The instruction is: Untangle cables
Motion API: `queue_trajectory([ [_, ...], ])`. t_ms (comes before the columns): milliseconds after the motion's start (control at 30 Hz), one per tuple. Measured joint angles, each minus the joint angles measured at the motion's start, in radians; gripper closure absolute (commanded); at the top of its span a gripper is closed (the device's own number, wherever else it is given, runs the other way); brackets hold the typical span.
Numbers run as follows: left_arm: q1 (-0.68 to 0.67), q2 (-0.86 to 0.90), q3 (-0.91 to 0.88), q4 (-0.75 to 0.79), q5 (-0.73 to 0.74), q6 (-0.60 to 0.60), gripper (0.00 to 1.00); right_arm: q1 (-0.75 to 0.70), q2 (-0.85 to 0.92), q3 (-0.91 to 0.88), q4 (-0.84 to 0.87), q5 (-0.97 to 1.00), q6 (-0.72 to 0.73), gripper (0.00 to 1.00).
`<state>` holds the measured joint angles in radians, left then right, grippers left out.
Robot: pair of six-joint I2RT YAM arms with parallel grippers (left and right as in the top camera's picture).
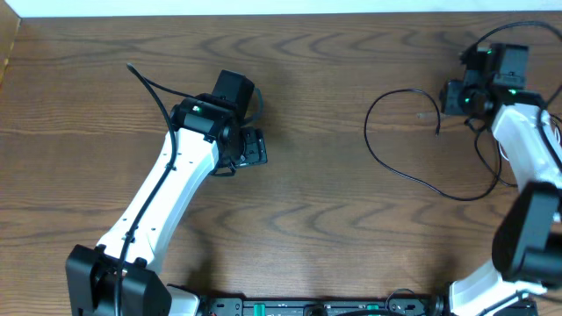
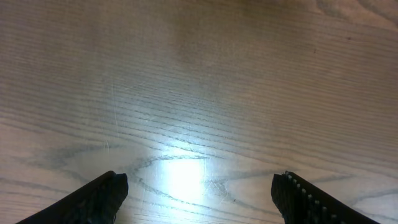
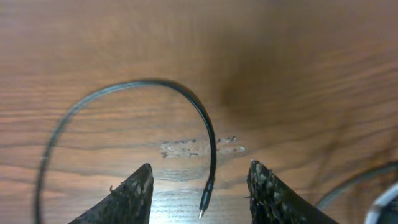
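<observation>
A thin black cable [image 1: 379,156] lies in a wide open loop on the wooden table at the right. Its plug end [image 1: 438,132] is near my right gripper [image 1: 448,98]. In the right wrist view the cable [image 3: 208,134] curves down to its plug [image 3: 204,205], which lies on the table between the fingers of my open right gripper [image 3: 199,169]; the fingers do not touch it. My left gripper [image 1: 253,147] is open and empty over bare wood [image 2: 199,177]. A white cord edge [image 3: 387,206] shows at the lower right of the right wrist view.
A thin black cord [image 1: 149,86] runs from the table's upper left to the left arm; I cannot tell if it belongs to the arm. More dark cabling [image 1: 492,162] lies beside the right arm. The table's far edge [image 1: 263,12] is at the top.
</observation>
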<state>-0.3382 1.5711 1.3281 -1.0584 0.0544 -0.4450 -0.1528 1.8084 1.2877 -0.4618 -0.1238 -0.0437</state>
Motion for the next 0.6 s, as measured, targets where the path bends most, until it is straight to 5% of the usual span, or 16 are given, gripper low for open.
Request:
queue_trajectory([
  [367,0.000,0.000,0.000,0.000,0.000,0.000,0.20,0.005,0.214,0.000,0.042,0.052,0.057,0.63],
  [600,0.000,0.000,0.000,0.000,0.000,0.000,0.20,0.013,0.221,0.005,0.005,0.068,0.084,0.85],
])
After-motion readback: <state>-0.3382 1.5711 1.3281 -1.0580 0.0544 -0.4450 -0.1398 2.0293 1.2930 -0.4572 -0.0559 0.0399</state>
